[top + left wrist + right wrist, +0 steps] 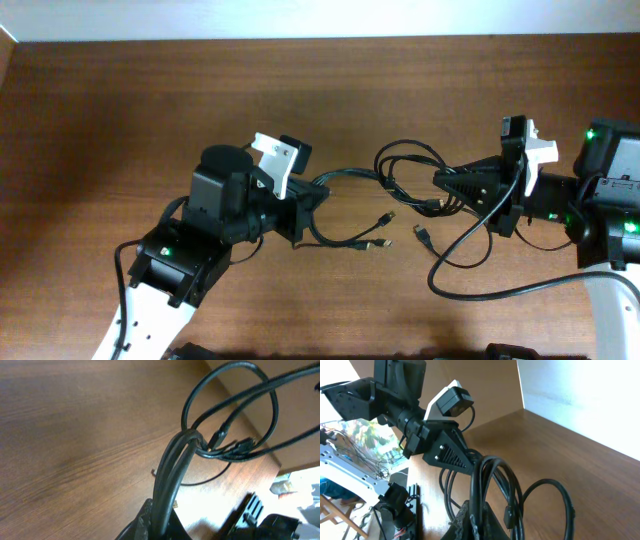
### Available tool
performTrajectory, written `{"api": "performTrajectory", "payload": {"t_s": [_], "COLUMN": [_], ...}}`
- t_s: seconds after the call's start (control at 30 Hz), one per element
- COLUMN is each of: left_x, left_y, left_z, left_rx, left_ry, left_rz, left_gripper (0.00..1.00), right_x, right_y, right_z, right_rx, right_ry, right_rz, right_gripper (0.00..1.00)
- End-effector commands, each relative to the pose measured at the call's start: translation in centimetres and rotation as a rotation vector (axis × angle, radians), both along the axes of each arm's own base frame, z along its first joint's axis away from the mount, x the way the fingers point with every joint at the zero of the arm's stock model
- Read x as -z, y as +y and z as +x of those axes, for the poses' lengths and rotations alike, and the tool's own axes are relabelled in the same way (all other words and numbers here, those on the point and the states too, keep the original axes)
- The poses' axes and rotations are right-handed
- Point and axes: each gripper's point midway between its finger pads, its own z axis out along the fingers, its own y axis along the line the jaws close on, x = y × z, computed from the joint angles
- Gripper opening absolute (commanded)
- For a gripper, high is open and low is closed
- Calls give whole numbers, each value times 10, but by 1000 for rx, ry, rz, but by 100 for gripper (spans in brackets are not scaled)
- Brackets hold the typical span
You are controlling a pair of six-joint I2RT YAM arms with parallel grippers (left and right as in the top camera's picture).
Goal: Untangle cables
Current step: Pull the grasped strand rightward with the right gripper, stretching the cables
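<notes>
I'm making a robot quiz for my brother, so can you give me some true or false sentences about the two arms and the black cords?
1. The left fingers are shut on the cables. True.
2. The right fingers are open and hold nothing. False: they are shut on the cables too.
3. The cables are white. False: they are black.
4. The table is brown wood. True.
5. Every plug is gripped by the fingers. False: some plug ends are loose between the arms.

Brown wood-grain table (120,130), black cables (378,243) held up above it
</notes>
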Motion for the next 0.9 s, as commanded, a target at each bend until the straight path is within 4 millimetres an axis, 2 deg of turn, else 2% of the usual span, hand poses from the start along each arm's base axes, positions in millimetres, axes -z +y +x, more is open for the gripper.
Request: {"api": "performTrajectory", "payload": {"t_s": [0.0,0.1,0.13,0.2,0.27,0.33,0.4,0.47,0.5,0.57,0.67,0.7,0.77,0.87], "left_x": [0,-10,-15,-21,-30,-58,-89,-109,-112,-110,-110,-108,-104,-100], "left_y": [0,-13,-19,-21,-21,-22,-16,-11,-10,-8,-7,-3,0,7], "left_z": [-9,-31,-42,-48,-51,-63,-77,-88,-90,-86,-85,-75,-69,-56], "left_rx": [99,311,389,427,431,464,456,447,445,420,410,337,304,209], "left_ry": [-74,-189,-226,-250,-289,-398,-531,-609,-626,-620,-617,-578,-565,-529], "left_rz": [59,42,18,-4,-18,-72,-107,-129,-131,-118,-116,-104,-85,-61], "left_gripper": [0,0,0,0,0,0,0,0,0,0,0,0,0,0], "right_x": [-4,15,25,53,69,81,87,97,102,111,112,108,90,91], "right_y": [-4,-27,-43,-97,-122,-135,-137,-137,-137,-137,-137,-128,-97,-93], "right_z": [4,30,42,64,65,62,60,61,61,62,62,60,52,47], "right_rx": [23,221,333,645,765,832,842,831,825,811,809,754,546,530], "right_ry": [-36,103,167,311,365,409,436,481,507,547,552,534,421,441], "right_rz": [-19,-91,-124,-222,-291,-350,-366,-370,-372,-377,-376,-354,-280,-267], "right_gripper": [4,4,4,4,8,9,9,15,16,16,19,20,21,16]}}
